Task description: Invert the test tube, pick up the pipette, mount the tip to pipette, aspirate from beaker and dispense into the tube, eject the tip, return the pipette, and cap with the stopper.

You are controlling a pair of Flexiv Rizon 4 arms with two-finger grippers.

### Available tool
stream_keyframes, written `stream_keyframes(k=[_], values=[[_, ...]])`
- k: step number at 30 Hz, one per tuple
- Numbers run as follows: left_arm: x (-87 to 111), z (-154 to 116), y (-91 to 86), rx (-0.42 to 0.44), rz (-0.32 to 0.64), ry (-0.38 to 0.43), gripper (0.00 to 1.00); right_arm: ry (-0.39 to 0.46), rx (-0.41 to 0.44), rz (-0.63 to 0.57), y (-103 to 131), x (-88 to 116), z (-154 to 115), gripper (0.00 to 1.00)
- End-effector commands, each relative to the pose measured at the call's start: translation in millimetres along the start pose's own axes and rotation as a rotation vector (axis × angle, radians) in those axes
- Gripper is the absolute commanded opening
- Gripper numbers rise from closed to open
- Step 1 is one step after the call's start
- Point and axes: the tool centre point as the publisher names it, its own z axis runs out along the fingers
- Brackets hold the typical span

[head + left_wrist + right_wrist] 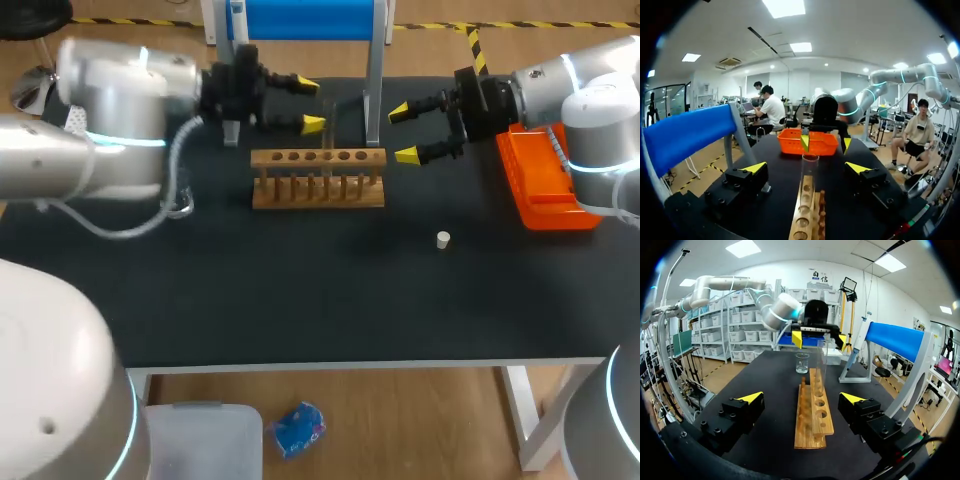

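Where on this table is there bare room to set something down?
The front strip of the table, between the wooden rack and the near edge, is bare apart from the stopper. Crowded: around the rack, where the left gripper and right gripper hover, and by the orange box.

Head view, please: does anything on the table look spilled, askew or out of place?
Nothing stands out. The wooden rack sits square with the test tube upright in it, and no spill shows. The small stopper lies loose on the table, apart from the rack.
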Motion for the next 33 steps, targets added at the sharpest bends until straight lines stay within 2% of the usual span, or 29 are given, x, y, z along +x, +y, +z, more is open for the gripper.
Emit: stream_keyframes(k=[1,7,11,28,30,33], values=[[20.0,-66.9,-31.7,-0.191,0.016,-0.025,1.0,0.0,0.001,-0.001,-0.2,0.3,-0.4,1.0],[32.8,-126.0,-34.4,-0.263,0.022,-0.081,1.0,0.0,0.001,-0.001,-0.2,0.3,-0.4,1.0],[40.8,-158.4,-33.2,-0.285,0.021,-0.149,1.0,0.0,0.001,-0.001,-0.2,0.3,-0.4,1.0],[40.8,-158.4,-33.2,-0.285,0.021,-0.149,1.0,0.0,0.001,-0.001,-0.2,0.3,-0.4,1.0],[23.7,-167.5,-18.3,-0.267,-0.021,-0.206,1.0,0.0,0.001,-0.001,-0.2,0.3,-0.4,1.0],[-7.4,-205.1,3.0,-0.223,-0.107,-0.329,1.0,0.0,0.001,-0.001,-0.2,0.3,-0.4,1.0]])
